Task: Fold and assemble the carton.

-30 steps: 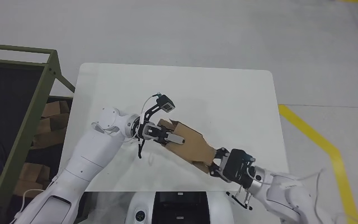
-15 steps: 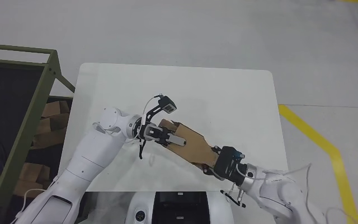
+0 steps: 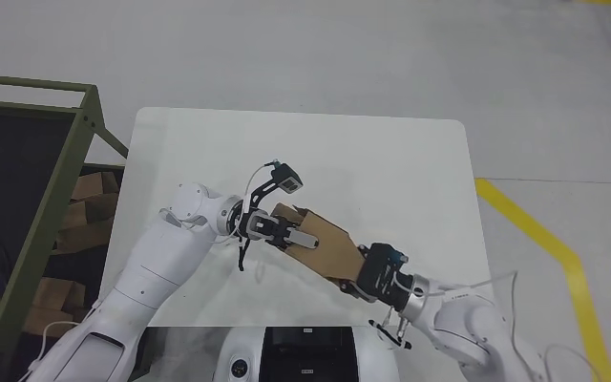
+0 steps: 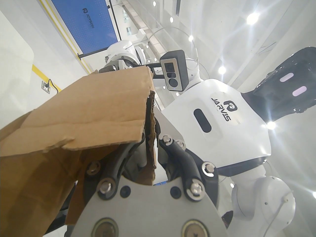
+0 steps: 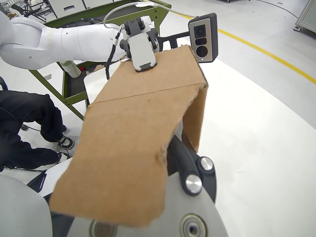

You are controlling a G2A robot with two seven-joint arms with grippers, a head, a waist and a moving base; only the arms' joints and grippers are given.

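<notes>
At the left, the left claw (image 3: 291, 234) pinches one end of the carton (image 3: 323, 246), with a finger lying on its top panel. The carton hangs slantwise over the worktop (image 3: 382, 162), between both arms. At the right, the right claw (image 3: 360, 271) grips the other end. The carton looks only partly opened: one side is bent down and the end flaps are not yet folded, so most of the folding remains. Its visible faces are plain brown, with no legible writing.

A carton (image 3: 325, 250) spans slantwise above the near middle of the table (image 3: 382, 162), seemingly lifted clear of it. The left gripper (image 3: 301, 236) clasps its left, farther end; the right gripper (image 3: 363, 271) clasps its right, nearer end. A rack (image 3: 57, 143) holding cardboard pieces (image 3: 91, 196) stands left of the table.
</notes>
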